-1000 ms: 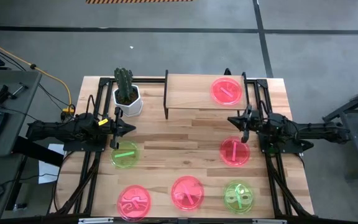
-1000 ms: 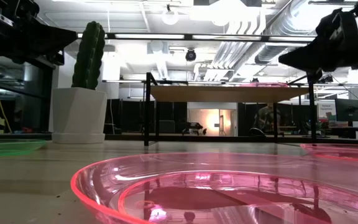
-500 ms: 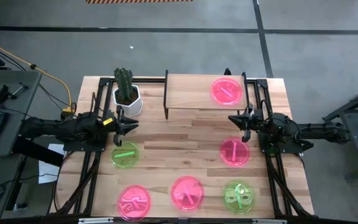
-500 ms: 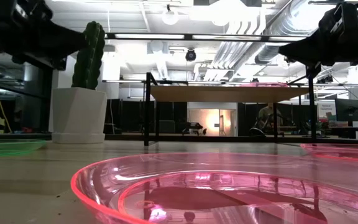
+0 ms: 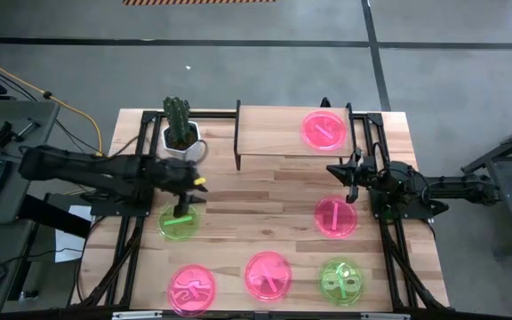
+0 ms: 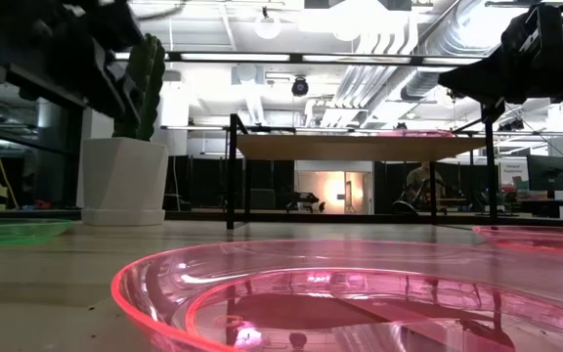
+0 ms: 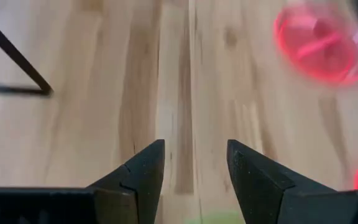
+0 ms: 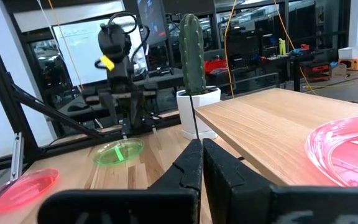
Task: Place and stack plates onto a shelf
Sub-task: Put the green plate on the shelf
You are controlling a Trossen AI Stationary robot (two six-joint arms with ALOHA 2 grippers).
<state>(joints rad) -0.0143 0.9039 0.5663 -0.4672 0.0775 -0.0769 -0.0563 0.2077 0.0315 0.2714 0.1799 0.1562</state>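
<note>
A: What differs from half a second ago?

B: The left gripper [image 5: 188,197] has swung toward 3 o'clock and now hangs over the green plate [image 5: 178,221] at the table's 9 o'clock side, its fingers [image 7: 143,173] parted by a moderate gap.

A: And the right gripper [image 5: 348,174]?

B: Unmoved, just off the shelf [image 5: 274,124] at its 5 o'clock corner, fingers pressed together on nothing.

A: Where are the plates?

B: One pink plate [image 5: 323,130] lies on the shelf's 3 o'clock half. Another pink plate [image 5: 335,216] sits below the right gripper. Along the 6 o'clock edge: pink [image 5: 191,289], pink [image 5: 267,274], and green [image 5: 340,281]. The cactus pot [image 5: 183,142] stands beside the shelf.
</note>
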